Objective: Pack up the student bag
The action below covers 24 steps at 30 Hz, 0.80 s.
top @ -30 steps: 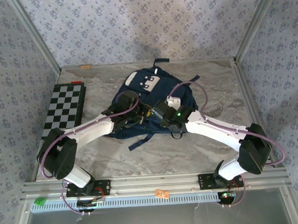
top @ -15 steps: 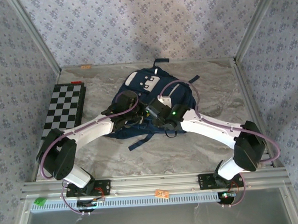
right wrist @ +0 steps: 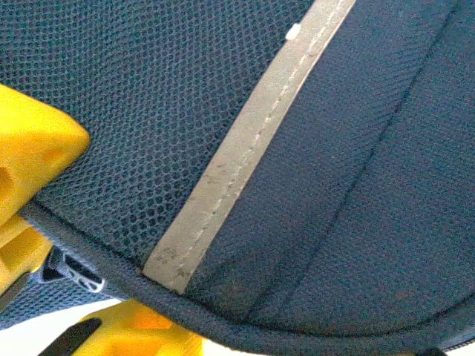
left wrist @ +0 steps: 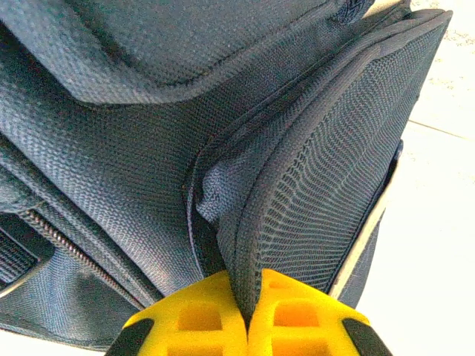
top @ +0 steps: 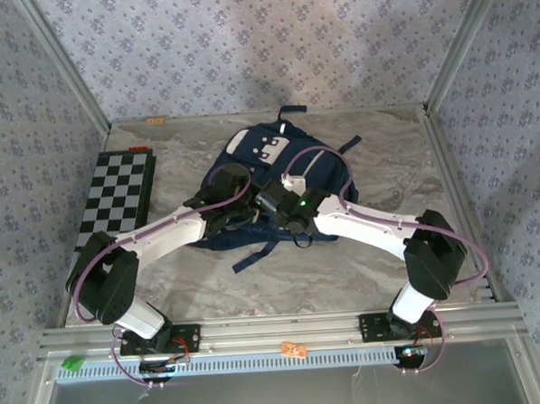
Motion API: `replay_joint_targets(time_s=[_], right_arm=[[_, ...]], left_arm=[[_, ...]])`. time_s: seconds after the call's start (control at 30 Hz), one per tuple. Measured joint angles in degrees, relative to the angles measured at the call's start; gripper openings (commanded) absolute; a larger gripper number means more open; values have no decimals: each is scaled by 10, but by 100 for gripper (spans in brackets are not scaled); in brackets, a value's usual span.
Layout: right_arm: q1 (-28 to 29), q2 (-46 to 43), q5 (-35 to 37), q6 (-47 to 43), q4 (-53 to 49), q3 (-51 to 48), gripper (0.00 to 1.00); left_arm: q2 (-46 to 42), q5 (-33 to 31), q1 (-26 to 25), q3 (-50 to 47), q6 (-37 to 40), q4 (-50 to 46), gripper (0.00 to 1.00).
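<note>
At mid table [top: 403, 141], student bag [top: 277, 161] lying flat, long axis 1 to 7 o'clock, carry loop toward 1 o'clock, contents hidden, left gripper [left wrist: 247, 326] pinched closed on its fabric fold, right gripper [right wrist: 89, 237] straddling its piped mesh edge, clamping unclear

The right arm [top: 371, 224] swung toward the left. Its elbow moved in from the right edge of the table [top: 256, 284], and the right gripper [top: 274, 200] slid a little to the left over the student bag [top: 327, 167], coming closer to the left gripper [left wrist: 248, 319].
</note>
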Motion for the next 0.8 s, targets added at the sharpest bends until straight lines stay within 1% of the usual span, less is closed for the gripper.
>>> replay_joint_targets(time_s=[0.1, 0.17, 0.3, 0.37, 0.47, 0.63, 0.73, 0.8], right_arm=[[0, 7, 10, 4, -12, 8, 19], [0, 10, 16, 5, -19, 12, 13], [2, 10, 20, 6, -22, 12, 11], [2, 10, 19, 5, -21, 11, 6], [2, 9, 19, 0, -19, 11, 1], [4, -6, 16, -17, -21, 11, 0], [4, -42, -4, -37, -19, -4, 0], [-7, -81, -28, -58, -9, -32, 0]], left_arm=[[0, -2, 0, 0, 0, 0, 0], [0, -2, 0, 0, 1, 0, 0], [0, -2, 1, 0, 2, 0, 0], [0, -2, 2, 0, 3, 0, 0], [0, 0, 5, 0, 9, 0, 0], [-13, 9, 17, 0, 37, -14, 0], [-35, 26, 38, 0, 84, -44, 0], [-45, 47, 61, 4, 125, -74, 0]])
